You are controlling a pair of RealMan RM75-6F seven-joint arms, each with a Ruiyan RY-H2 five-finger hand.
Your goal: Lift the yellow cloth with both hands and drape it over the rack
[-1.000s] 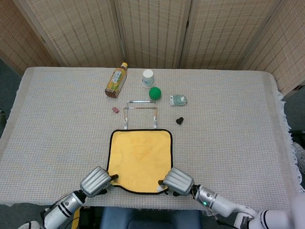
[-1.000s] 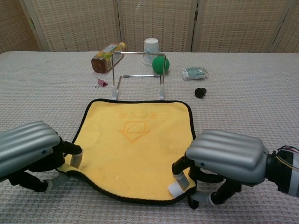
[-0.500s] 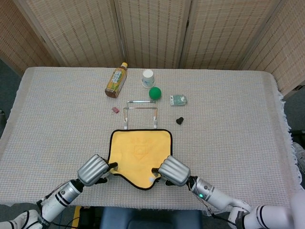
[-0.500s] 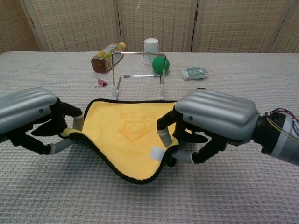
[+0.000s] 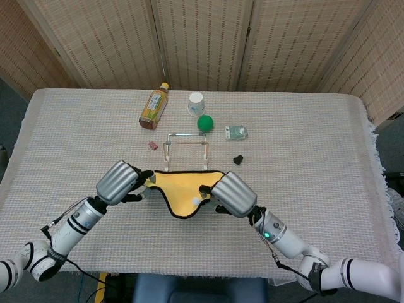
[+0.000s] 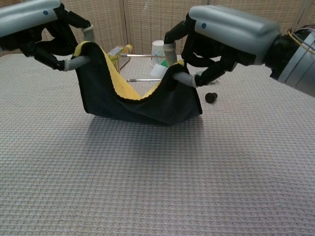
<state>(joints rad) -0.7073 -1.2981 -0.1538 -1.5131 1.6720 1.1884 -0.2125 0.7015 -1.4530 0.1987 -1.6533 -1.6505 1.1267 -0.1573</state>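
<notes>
- The yellow cloth's near edge is up off the table (image 5: 315, 158), slung between the two hands like a hammock and sagging in the middle.
- The left hand (image 5: 118, 182) pinches the cloth's left corner, thumb pressed against a finger with the edge between them; the chest view shows this plainly.
- The right hand (image 5: 233, 194) has the other corner, fingers closed on the hem beside a small white label; the other fingers are curled under the palm.
- From the chest camera the cloth shows its dark underside (image 6: 142, 101), with only the yellow top edge peeking over. The far edge still rests on the tabletop.
- The rack (image 5: 186, 150), a thin wire frame, stands just beyond the cloth, toward the far side of the table.
- My read on the material: soft, light and floppy. It droops freely, so it will fold wherever it is not supported.
- The two near corners look like the right place to hold; it keeps the sheet spread wide enough to span the top bar.
- The pinches look shallow, so a tug or a snag on the wire could pull a corner free.
- The trailing edge may catch the rack's near legs unless it is raised higher first.
- Behind the rack sit a bottle (image 5: 154, 106), a paper cup (image 5: 196, 103) and a green ball (image 5: 205, 123), well clear of the hands.
</notes>
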